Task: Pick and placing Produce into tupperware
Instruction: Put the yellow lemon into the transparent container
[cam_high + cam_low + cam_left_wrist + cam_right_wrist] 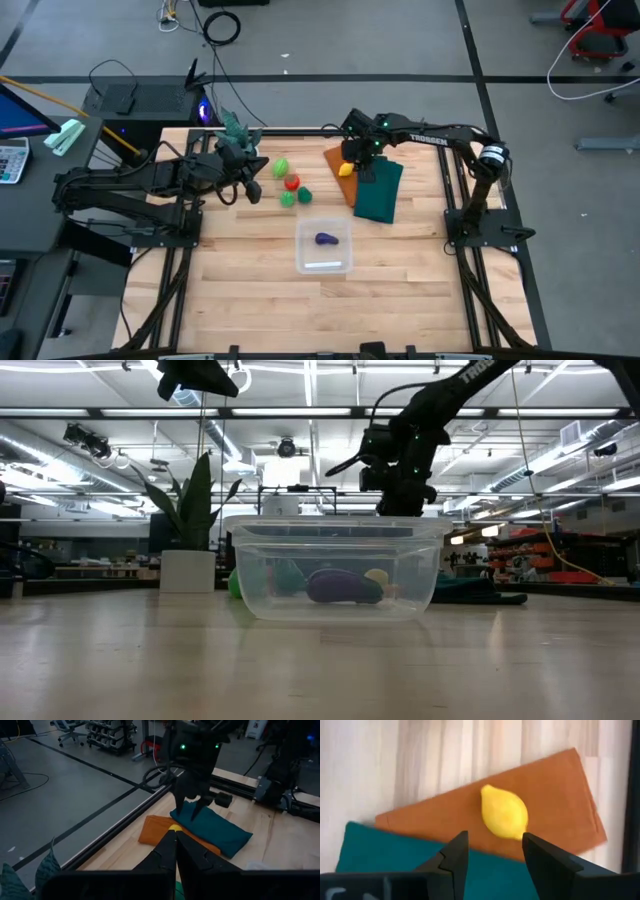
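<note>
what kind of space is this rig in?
Looks like a robotics lab or workshop: a concrete floor with loose cables, open ceiling strip lights, storage racks behind, and a wooden table on a metal frame.

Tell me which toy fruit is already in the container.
The purple one. It lies inside the clear container; the yellow, red and three green ones are outside.

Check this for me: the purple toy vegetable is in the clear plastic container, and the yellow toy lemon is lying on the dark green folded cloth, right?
Not quite. The yellow toy lemon lies on the orange folded cloth, not the dark green folded cloth, as the right wrist view shows. The purple toy vegetable is indeed in the clear plastic container.
</note>
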Controlling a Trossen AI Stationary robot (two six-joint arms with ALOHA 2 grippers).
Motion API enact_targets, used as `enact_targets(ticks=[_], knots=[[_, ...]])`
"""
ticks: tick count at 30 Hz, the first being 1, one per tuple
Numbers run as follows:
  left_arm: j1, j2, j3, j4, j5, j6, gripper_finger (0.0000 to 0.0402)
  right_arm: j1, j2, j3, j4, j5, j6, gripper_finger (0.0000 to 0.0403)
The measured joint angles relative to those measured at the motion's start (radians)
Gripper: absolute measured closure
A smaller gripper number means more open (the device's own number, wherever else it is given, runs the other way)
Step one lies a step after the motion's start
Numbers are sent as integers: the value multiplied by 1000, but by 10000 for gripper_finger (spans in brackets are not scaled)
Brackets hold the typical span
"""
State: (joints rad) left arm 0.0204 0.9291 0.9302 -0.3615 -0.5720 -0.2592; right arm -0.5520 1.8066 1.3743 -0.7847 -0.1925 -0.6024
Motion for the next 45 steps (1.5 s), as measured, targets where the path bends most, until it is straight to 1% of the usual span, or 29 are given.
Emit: enact_targets(ticks=[7,12,16,20,23,25,29,35,42,45], knots=[[0,0,0,-3,0,-10,378,6,29,0,13,3,-98,254],[0,0,0,-4,0,13,378,14,25,16,20,1,-107,246],[0,0,0,-4,0,9,377,14,25,49,43,6,-108,214],[0,0,0,-4,0,10,375,14,24,74,64,52,-110,171],[0,0,0,-4,0,10,375,14,24,74,56,66,-159,145],[0,0,0,-5,0,10,378,16,24,74,54,71,-188,136],[0,0,0,-5,0,10,384,18,36,74,39,76,-206,136],[0,0,0,-4,1,10,380,20,110,81,6,94,-186,150],[0,0,0,-4,1,9,381,26,206,166,-1,96,-178,151],[0,0,0,-4,1,8,386,25,253,215,-55,91,-176,152]])
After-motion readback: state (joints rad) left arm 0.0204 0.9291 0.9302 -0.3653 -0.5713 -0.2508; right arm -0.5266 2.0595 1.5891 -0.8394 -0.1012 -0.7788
